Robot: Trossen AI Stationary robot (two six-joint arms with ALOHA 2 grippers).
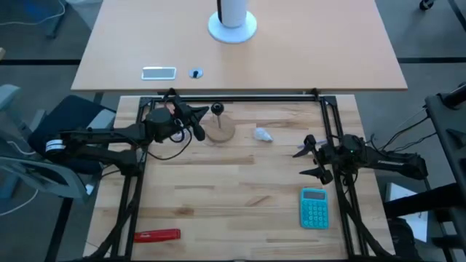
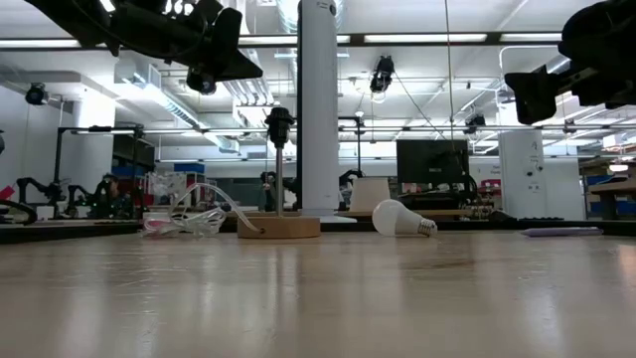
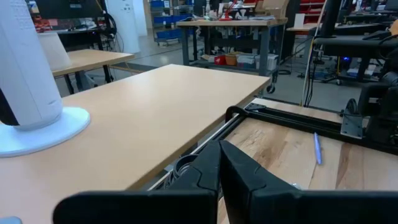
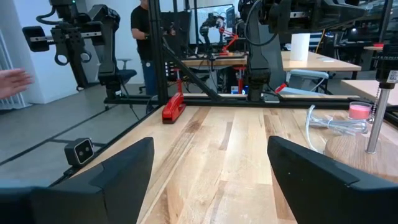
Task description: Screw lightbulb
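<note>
The left gripper [image 1: 195, 122] hangs above the far left of the worktop [image 1: 233, 211], its 2 fingers pressed together with nothing between them, just beside the round wooden stand [image 1: 220, 129]. That stand carries a thin upright post topped by a dark socket [image 2: 279, 121], and a clear coiled cord [image 2: 184, 222] lies close to it on the low view's left.

The lightbulb [image 1: 263, 135] lies on its side on the bare wood between the 2 arms, near the stand but apart from it, its greyish end [image 2: 428, 227] pointing away from the stand; neither gripper touches it.

The right gripper [image 1: 307, 161] waits raised at the worktop's right side, its fingers spread wide and empty. Just in front of it lies a blue calculator [image 1: 314, 207], and a red tool [image 1: 156, 235] sits at the near left corner.
</note>
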